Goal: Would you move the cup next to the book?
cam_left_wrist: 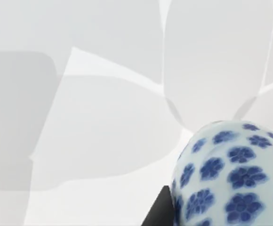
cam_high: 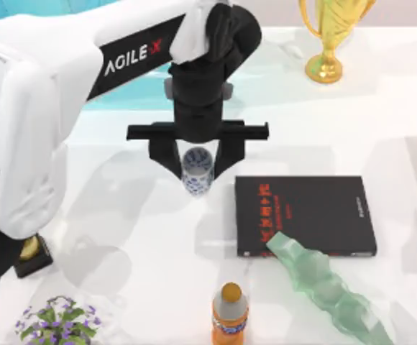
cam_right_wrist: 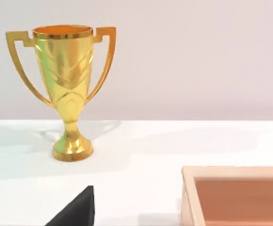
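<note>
White surface (cam_high: pixel 122 215) | left end effector (cam_high: pixel 197 167) grasping cup (cam_high: pixel 197 171) beside book (cam_high: pixel 304 214) | risk: tipping on release (narrow base)

Cup (cam_high: pixel 198 171): glossy glazed ceramic look, smooth. Book (cam_high: pixel 305 214): matt black cover. Trophy (cam_right_wrist: pixel 69 84): polished gold metal. Worktop (cam_high: pixel 122 215): smooth white, faint sheen. Left claw (cam_high: pixel 197 167): matt black plastic.

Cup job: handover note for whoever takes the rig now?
Left gripper: jaws closed around the cup, just left of the book.
Right arm: parked; its wrist view faces a gold trophy and a wooden tray.
Book lies flat, right of centre, a green glass piece overlapping its near edge.
Done: cup grasped and brought near the book.
Left: set it down beside the book, release, retract.
</note>
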`<state>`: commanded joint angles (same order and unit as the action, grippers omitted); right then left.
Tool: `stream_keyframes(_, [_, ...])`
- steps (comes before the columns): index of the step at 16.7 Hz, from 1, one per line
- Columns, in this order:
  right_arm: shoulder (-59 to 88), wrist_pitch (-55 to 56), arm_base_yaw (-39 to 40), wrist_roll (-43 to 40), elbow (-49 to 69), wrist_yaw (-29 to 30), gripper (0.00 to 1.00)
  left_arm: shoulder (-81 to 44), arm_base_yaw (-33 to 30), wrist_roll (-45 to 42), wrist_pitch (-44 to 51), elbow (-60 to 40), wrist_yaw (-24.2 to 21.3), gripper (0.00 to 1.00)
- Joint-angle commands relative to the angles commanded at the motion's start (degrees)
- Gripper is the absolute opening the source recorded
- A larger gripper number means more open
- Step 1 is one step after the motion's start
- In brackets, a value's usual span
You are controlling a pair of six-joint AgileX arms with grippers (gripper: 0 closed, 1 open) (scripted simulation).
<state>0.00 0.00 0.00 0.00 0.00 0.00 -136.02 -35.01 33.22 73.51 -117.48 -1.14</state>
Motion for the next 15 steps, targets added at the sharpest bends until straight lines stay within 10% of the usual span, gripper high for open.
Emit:
stream_keyframes(3, [0.0,0.0,0.0,0.0,0.0,0.0,1.0,0.0,0.0,0.0,0.0,0.0,0.0,0.0])
stream_keyframes(15, [0.0,0.0,0.0,0.0,0.0,0.0,1.0,0.0,0.0,0.0,0.0,0.0,0.0,0.9])
